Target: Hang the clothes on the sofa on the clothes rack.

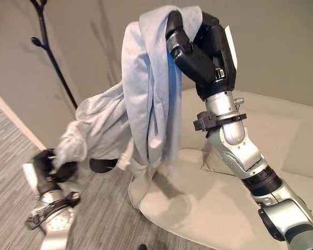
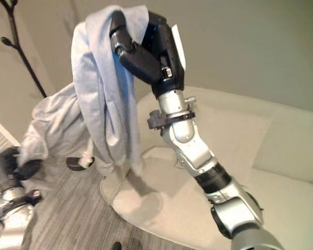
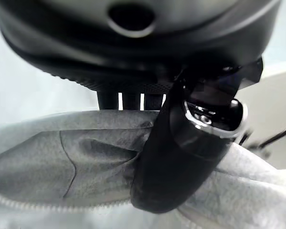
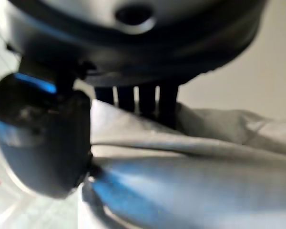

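Beige wall and striped grey carpet frame the scene, with a cream sofa filling the right and near side. At the far left stands the dark clothes rack, its branching pegs bare. A pale grey garment hangs in the air between sofa and rack, draped in long folds. The right hand holds it high, fingers curled round the bunched top. The left hand, low at the near left, pinches a trailing end. It looks light, soft and floppy; gripping near the collar should leave a loop to hook on a peg.
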Robot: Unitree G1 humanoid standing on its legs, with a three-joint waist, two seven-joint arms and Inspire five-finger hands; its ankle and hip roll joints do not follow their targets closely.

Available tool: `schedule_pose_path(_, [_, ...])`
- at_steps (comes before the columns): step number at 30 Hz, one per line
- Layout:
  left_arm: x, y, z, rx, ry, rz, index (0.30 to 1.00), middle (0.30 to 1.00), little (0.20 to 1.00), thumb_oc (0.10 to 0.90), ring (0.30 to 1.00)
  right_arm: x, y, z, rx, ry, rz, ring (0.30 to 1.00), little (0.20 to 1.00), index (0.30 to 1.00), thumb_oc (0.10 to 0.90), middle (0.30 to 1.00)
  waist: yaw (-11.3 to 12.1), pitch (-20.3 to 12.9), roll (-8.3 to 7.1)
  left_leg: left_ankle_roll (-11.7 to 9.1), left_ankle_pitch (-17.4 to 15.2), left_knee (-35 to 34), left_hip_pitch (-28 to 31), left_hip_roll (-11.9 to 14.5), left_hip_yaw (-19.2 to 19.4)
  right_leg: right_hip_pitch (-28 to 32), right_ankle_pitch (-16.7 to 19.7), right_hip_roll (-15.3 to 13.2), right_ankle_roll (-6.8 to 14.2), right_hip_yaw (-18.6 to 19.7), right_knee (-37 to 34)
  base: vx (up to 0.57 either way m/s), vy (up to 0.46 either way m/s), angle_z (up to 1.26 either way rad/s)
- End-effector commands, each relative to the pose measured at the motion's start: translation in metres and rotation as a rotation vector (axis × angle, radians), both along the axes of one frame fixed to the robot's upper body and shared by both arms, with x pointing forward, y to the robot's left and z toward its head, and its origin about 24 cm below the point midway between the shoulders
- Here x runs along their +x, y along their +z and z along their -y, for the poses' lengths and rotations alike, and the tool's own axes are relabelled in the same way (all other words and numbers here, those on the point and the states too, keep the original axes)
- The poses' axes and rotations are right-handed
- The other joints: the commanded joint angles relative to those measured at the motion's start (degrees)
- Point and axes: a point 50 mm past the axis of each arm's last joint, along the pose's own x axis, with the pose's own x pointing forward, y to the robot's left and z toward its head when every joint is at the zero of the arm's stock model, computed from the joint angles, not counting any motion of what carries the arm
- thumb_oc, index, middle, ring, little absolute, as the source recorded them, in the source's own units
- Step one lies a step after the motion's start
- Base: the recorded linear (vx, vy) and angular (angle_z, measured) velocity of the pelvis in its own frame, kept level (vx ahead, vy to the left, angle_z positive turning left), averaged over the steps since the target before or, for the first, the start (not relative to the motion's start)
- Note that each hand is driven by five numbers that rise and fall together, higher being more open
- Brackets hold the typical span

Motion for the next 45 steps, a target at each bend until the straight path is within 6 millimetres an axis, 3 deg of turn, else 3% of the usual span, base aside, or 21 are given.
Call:
schedule_pose_path(1, [0.017,0.077,0.0,0.389,0.048,0.307,0.3,0.3,0.3,0.4,0.3,-0.043,0.07,0.023,0.077,-0.033,0.462,0.3,0.3,0.3,0.4,0.3,2.25,-0.2,0.03,-6.86,4.7,-0.14,-8.13,4.96,-2.42,0.41,-7.09,-4.48,4.05,-7.11,0.73,-0.37,0.077,1.33])
schedule_pose_path(2, [0.01,0.096,0.001,0.485,0.111,0.391,0.3,0.3,0.3,0.4,0.3,-0.047,0.053,0.037,-0.009,-0.148,0.467,0.3,0.3,0.3,0.4,0.3,2.1,0.16,0.13,-6.44,2.19,-0.1,-7.24,6.04,-0.67,-0.97,-6.54,-6.62,4.28,-12.19,0.87,-0.31,0.15,1.71])
schedule_pose_path(4, [0.008,0.101,0.0,0.501,0.14,0.426,0.3,0.3,0.3,0.4,0.3,-0.049,0.045,0.04,-0.039,-0.168,0.457,0.3,0.3,0.3,0.4,0.3,1.39,-0.06,0.27,-6.99,1.16,0.1,-6.19,7.57,-1.09,-0.98,-5.94,-7.51,4.53,-13.54,0.99,-0.13,0.18,1.84])
schedule_pose_path(5, [0.006,0.103,0.003,0.499,0.159,0.476,0.3,0.3,0.3,0.4,0.3,-0.053,0.036,0.042,-0.067,-0.161,0.438,0.3,0.3,0.3,0.4,0.3,0.14,-0.49,0.83,-8.22,0.58,0.24,-3.18,11.37,-2.03,-1.02,-4.93,-9.08,5.32,-13.77,1.25,-0.08,0.437,1.44])
schedule_pose_path(8, [0.017,0.095,0.018,0.452,0.132,0.528,0.3,0.3,0.3,0.4,0.3,-0.055,0.015,0.045,-0.055,-0.145,0.343,0.3,0.3,0.3,0.4,0.3,-4.23,-0.61,2.91,-11.1,7.93,0.09,1.6,20.27,-0.31,-3.18,-2.35,-15.81,8.98,-13.71,6.28,-0.12,0.649,0.63])
schedule_pose_path(10, [0.02,0.09,0.023,0.426,0.102,0.525,0.3,0.3,0.3,0.4,0.3,-0.055,0.01,0.047,-0.05,-0.162,0.328,0.3,0.3,0.3,0.4,0.3,-4.3,-0.75,3.44,-11.71,8.43,-0.08,1.74,20.74,-0.76,-3.64,-2.49,-17.28,9.96,-13.25,8.06,-0.04,0.411,0.35])
schedule_pose_path(12, [0.029,0.082,0.039,0.403,0.001,0.497,0.3,0.3,0.3,0.4,0.3,-0.059,-0.002,0.058,-0.073,-0.217,0.286,0.3,0.3,0.3,0.4,0.3,-6.14,-1.11,3.97,-10.9,3.12,0.02,1.52,20.15,-0.04,-3.81,-1.8,-20.88,11.66,-13.64,10.79,-0.05,0.521,0.07])
schedule_pose_path(15, [0.039,0.068,0.068,0.354,-0.206,0.435,0.3,0.3,0.3,0.4,0.3,-0.061,-0.027,0.076,-0.102,-0.346,0.176,0.3,0.3,0.3,0.4,0.3,-7.82,-1.23,2.67,-7.53,-7.5,2.39,2.05,16.26,3.36,-3.34,0.45,-27.52,13.44,-13.21,14.99,-0.01,0.538,0.25])
schedule_pose_path(18, [0.043,0.065,0.078,0.394,-0.312,0.365,0.3,0.3,0.3,0.4,0.3,-0.056,-0.043,0.076,-0.106,-0.393,0.098,0.3,0.3,0.3,0.4,0.3,-7.85,-0.31,-0.18,-2.55,-11.57,5.99,1.88,8.58,5.11,-4.43,9.45,-34.79,14.78,-13.27,19.4,-0.06,0.517,0.2])
schedule_pose_path(20, [0.042,0.066,0.078,0.41,-0.316,0.36,0.3,0.3,0.3,0.4,0.3,-0.051,-0.047,0.074,-0.108,-0.402,0.078,0.3,0.3,0.3,0.4,0.3,-7.22,-0.03,-0.68,-1.51,-12.3,6.42,2.27,6.81,6.89,-5.26,12.47,-36.82,15.21,-14.84,20.14,-0.05,0.404,-0.2])
schedule_pose_path(21, [0.04,0.065,0.074,0.41,-0.302,0.338,0.3,0.3,0.3,0.4,0.3,-0.048,-0.054,0.072,-0.112,-0.449,0.055,0.3,0.3,0.3,0.4,0.3,-6.85,-0.03,-0.44,0.39,-12.38,5.68,3.76,4.65,8.38,-5.54,10.84,-36.67,14.12,-16.7,22.84,-0.05,0.546,-0.25])
schedule_pose_path(22, [0.039,0.058,0.073,0.385,-0.287,0.307,0.3,0.3,0.3,0.4,0.3,-0.05,-0.059,0.074,-0.135,-0.476,0.047,0.3,0.3,0.3,0.4,0.3,-7.8,-0.3,-0.98,2.31,-11.44,4.66,4.32,2.2,7.85,-6.1,4.57,-29.18,11.84,-13.04,24.17,-0.03,0.522,-0.04])
schedule_pose_path(23, [0.039,0.057,0.073,0.385,-0.288,0.305,0.3,0.3,0.3,0.4,0.3,-0.05,-0.059,0.074,-0.136,-0.476,0.046,0.3,0.3,0.3,0.4,0.3,-7.42,-0.35,-0.87,2.12,-11.51,4.47,4.56,2.52,8.2,-6.43,4.1,-28.91,11.6,-12.67,24.61,-0.03,0.355,-0.05])
schedule_pose_path(25, [0.037,0.05,0.076,0.373,-0.299,0.28,0.3,0.3,0.3,0.4,0.3,-0.055,-0.057,0.083,-0.107,-0.495,0.062,0.3,0.3,0.3,0.4,0.3,-7.68,-0.81,-1.25,3.34,-10.79,4.39,4.09,0.46,8.53,-7.37,-2.37,-19.94,9.25,-11.24,24.99,-0.02,0.25,-0.08])
schedule_pose_path(26, [0.037,0.048,0.076,0.371,-0.302,0.272,0.3,0.3,0.3,0.4,0.3,-0.057,-0.057,0.087,-0.093,-0.504,0.065,0.3,0.3,0.3,0.4,0.3,-8.03,-0.51,-1.64,4.1,-10.48,4.8,4.01,-0.72,8.51,-8.97,-3.73,-15.77,8.16,-11.53,26.53,0.0,0.238,-0.11])
schedule_pose_path(28, [0.037,0.047,0.075,0.366,-0.294,0.265,0.3,0.3,0.3,0.4,0.3,-0.058,-0.059,0.09,-0.09,-0.516,0.055,0.3,0.3,0.3,0.4,0.3,-7.99,-0.39,-2.14,4.4,-10.87,5.1,4.34,-1.52,8.78,-9.52,-4.89,-13.53,8.11,-12.01,26.76,0.02,0.137,-0.13])
schedule_pose_path(29, [0.038,0.046,0.071,0.37,-0.274,0.252,0.3,0.3,0.3,0.4,0.3,-0.059,-0.065,0.096,-0.092,-0.556,0.037,0.3,0.3,0.3,0.4,0.3,-8.48,-0.07,-3.3,4.35,-10.83,5.25,5.13,-2.61,8.95,-10.87,-5.45,-10.05,6.87,-13.26,25.75,0.03,0.115,-0.13])
schedule_pose_path(34, [0.042,0.045,0.07,0.35,-0.252,0.254,0.3,0.3,0.3,0.4,0.3,-0.067,-0.076,0.118,-0.084,-0.695,0.001,0.3,0.3,0.3,0.4,0.3,-11.01,0.65,-4.6,3.96,-12.73,4.26,8.4,-3.54,6.76,-15.39,-0.17,-8.59,6.86,-12.03,17.9,0.17,0.039,-0.12])
schedule_pose_path(39, [0.035,0.028,0.078,0.333,-0.297,0.172,0.3,0.3,0.3,0.4,0.3,-0.073,-0.085,0.127,-0.123,-0.808,-0.017,0.3,0.3,0.3,0.4,0.3,-12.16,-3.94,-4.84,4.0,-17.62,5.35,12.19,-4.24,6.21,-7.58,0.47,-5.68,5.38,-11.68,8.65,0.31,-0.047,0.48])
schedule_pose_path(42, [0.036,0.031,0.077,0.308,-0.292,0.2,0.3,0.3,0.3,0.4,0.3,-0.071,-0.082,0.123,-0.108,-0.791,0.0,0.3,0.3,0.3,0.4,0.3,-12.13,-4.43,-3.44,1.8,-19.78,13.4,9.76,-3.37,8.08,-4.78,-0.56,-4.58,4.7,-10.51,5.69,0.12,-0.052,0.03])
schedule_pose_path(45, [0.036,0.038,0.075,0.324,-0.288,0.239,0.3,0.3,0.3,0.4,0.3,-0.066,-0.08,0.12,-0.124,-0.781,0.018,0.3,0.3,0.3,0.4,0.3,-10.96,-3.26,-3.73,-1.54,-16.93,28.73,2.62,-0.94,11.43,-1.16,-0.82,-4.56,3.72,-9.27,2.41,0.06,-0.082,-0.25])
